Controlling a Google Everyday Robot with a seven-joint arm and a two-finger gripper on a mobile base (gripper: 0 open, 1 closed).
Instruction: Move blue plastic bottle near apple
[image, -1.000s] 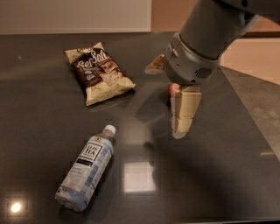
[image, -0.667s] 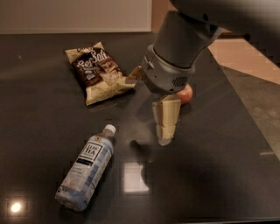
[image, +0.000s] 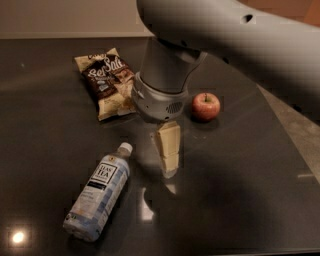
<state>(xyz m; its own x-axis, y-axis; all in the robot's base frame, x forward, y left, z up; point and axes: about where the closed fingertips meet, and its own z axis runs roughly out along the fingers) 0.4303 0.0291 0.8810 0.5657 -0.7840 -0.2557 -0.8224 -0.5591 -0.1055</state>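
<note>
The blue plastic bottle (image: 97, 192) lies on its side on the dark table (image: 240, 200) at the front left, with its white cap pointing toward the back right. The small red apple (image: 206, 106) stands to the right of the middle. My gripper (image: 169, 170) hangs from the grey arm (image: 162, 75) and points down at the table between the two. It is just right of the bottle's cap and in front and to the left of the apple. It holds nothing that I can see.
A brown and white chip bag (image: 107, 82) lies at the back left, partly behind the arm's wrist. The table's right edge (image: 290, 125) runs diagonally, with a lighter floor beyond it.
The arm has swung left and toward the front, from over the apple toward the bottle's cap. The apple is now uncovered. The bottle and the bag have not moved.
</note>
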